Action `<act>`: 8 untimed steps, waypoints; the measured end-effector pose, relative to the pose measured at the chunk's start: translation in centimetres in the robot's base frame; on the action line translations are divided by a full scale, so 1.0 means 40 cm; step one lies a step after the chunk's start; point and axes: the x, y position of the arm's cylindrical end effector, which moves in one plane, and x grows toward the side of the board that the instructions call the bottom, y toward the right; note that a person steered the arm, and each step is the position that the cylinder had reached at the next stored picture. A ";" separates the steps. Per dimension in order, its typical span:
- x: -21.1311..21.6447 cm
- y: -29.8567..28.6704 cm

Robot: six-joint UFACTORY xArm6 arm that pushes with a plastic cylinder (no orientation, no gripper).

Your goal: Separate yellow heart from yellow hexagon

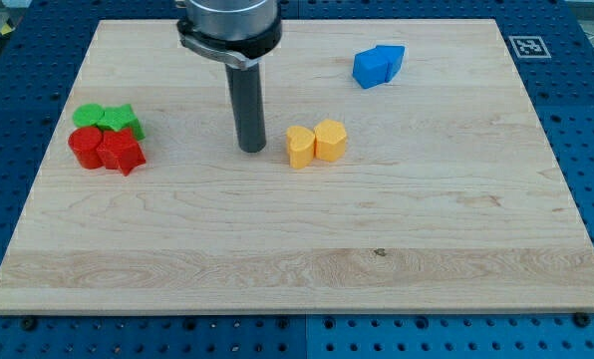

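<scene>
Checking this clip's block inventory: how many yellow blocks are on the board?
2. The yellow hexagon and the yellow heart sit touching near the board's middle, the heart on the view's left. My tip stands just left of the heart. None appear hidden.

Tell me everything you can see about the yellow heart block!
The yellow heart is a small, chunky, matte block, maybe plastic or painted wood. It lies flat near the middle of the wooden board, its right side against the yellow hexagon. My tip stands left of the pair, not touching the heart.
</scene>
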 end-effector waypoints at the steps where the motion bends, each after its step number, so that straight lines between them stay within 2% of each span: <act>1: 0.000 0.045; 4: 0.062 0.083; 8: 0.057 0.224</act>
